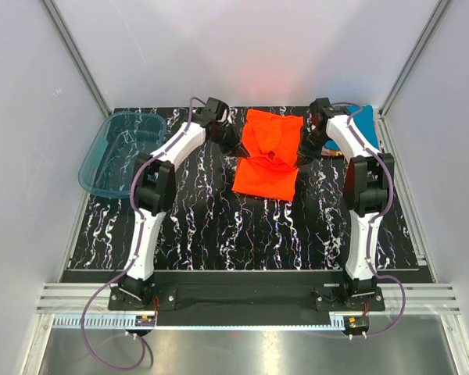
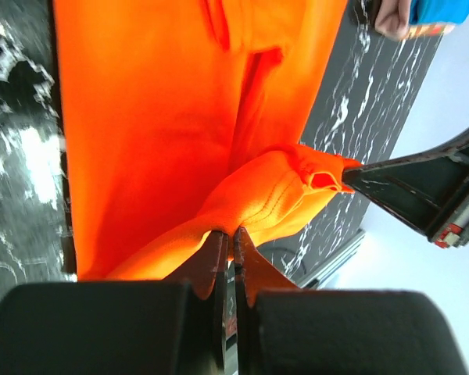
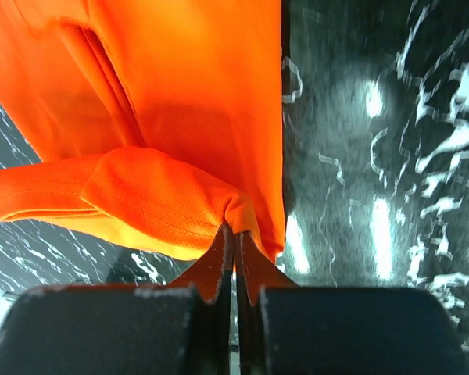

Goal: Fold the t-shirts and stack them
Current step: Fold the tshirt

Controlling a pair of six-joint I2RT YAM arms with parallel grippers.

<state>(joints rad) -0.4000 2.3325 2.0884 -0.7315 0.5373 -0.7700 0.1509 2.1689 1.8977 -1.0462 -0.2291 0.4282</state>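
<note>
The bright orange-red t-shirt [image 1: 267, 152] lies at the back middle of the black marbled table [image 1: 219, 226]. My left gripper [image 1: 236, 144] is shut on a pinch of the shirt's left edge [image 2: 250, 207], lifted off the table. My right gripper [image 1: 301, 156] is shut on a bunched fold of its right edge [image 3: 180, 199]. The cloth between them sags over the flat part of the shirt. A teal blue folded t-shirt [image 1: 365, 125] sits at the back right behind my right arm, with a pinkish-orange edge [image 2: 391, 17] under it in the left wrist view.
A translucent teal plastic tub [image 1: 119, 152] stands at the back left, overhanging the table's left edge. Metal frame posts and white walls enclose the table. A black rail [image 1: 242, 277] runs along the near edge by the arm bases.
</note>
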